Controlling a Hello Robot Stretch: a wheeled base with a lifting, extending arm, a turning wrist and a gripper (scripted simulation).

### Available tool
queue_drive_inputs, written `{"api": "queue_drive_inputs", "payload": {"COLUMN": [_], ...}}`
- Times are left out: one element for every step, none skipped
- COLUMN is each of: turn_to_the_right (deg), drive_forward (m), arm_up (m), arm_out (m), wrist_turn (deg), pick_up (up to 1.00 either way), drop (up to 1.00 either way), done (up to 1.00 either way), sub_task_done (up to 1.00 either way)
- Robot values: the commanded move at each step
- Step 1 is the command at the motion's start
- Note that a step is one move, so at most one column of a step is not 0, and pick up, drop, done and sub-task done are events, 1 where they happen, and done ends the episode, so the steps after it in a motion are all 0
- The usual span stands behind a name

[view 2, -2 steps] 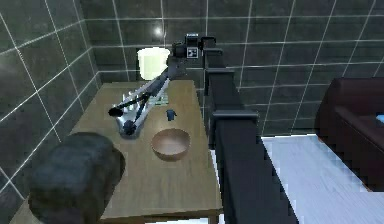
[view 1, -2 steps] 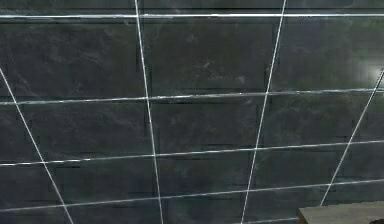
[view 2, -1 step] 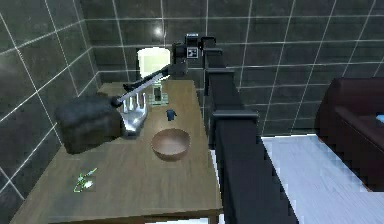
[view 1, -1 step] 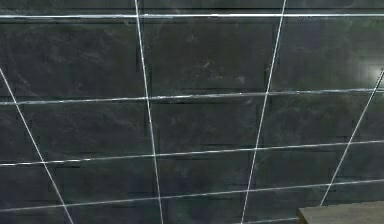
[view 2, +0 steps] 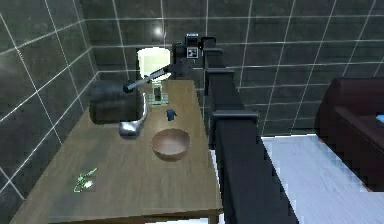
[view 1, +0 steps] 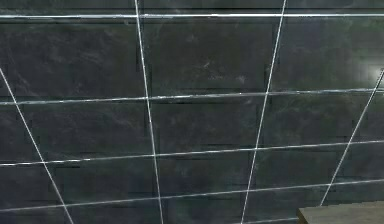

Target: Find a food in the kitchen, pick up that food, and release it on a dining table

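Nearest us, the arm (view 2: 240,170) runs along the counter (view 2: 130,195) beside a bowl (view 2: 172,145). We cannot tell the gripper (view 2: 140,82) state or load. We judge the pale block (view 2: 152,58) at the counter's far end to be a lamp's shade, not food.

- arm (view 2: 236,135) stretched far out, a dark square bar rising from the arm side view's bottom edge
- two white marker squares (view 2: 192,46) at its far end
- gripper (view 2: 135,87) left of them, thin fingers (view 2: 152,77) slanting down-left
- cannot tell whether it holds anything
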Motion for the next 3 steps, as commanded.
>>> {"api": "queue_drive_inputs", "payload": {"turn_to_the_right": [0.0, 0.0, 0.0], "drive_forward": [0.0, 0.0, 0.0], "arm_up": [-0.04, -0.32, 0.0], "arm_out": [0.0, 0.0, 0.0], "wrist_turn": [0.0, 0.0, 0.0], "pick_up": [0.0, 0.0, 0.0], "drop": [0.0, 0.0, 1.0], "done": [0.0, 0.0, 0.0], "sub_task_done": [0.0, 0.0, 0.0]}}
